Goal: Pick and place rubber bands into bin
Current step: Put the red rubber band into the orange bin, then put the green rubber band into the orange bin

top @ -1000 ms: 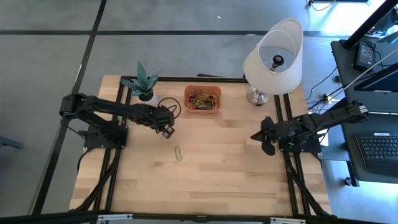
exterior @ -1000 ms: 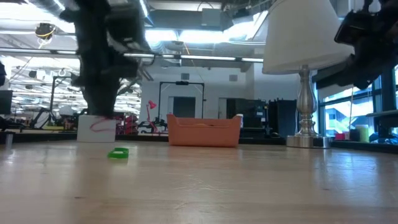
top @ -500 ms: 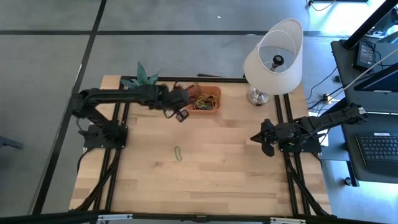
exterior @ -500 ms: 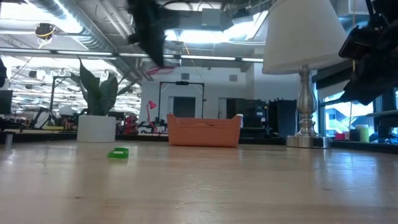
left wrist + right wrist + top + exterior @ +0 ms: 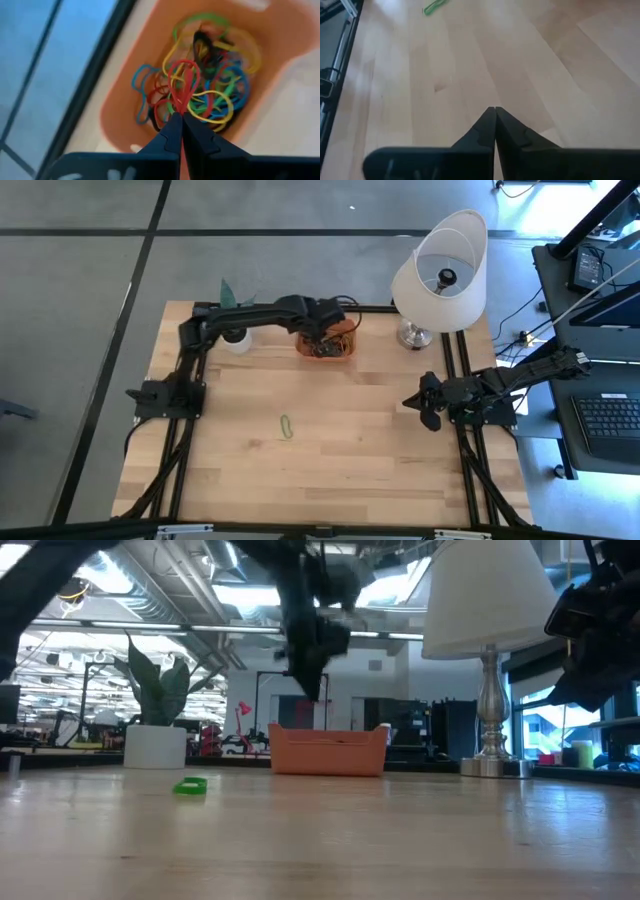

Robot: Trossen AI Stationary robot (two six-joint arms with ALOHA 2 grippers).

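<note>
My left gripper (image 5: 180,116), clamped on a red band (image 5: 184,82), hangs over the bin (image 5: 326,338), mostly filled; a green band (image 5: 287,426) remains mid-table.

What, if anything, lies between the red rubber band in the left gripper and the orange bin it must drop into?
Nothing visible. The left gripper, shut on the red rubber band, hangs directly over the bin, with only the banded pile below.
</note>
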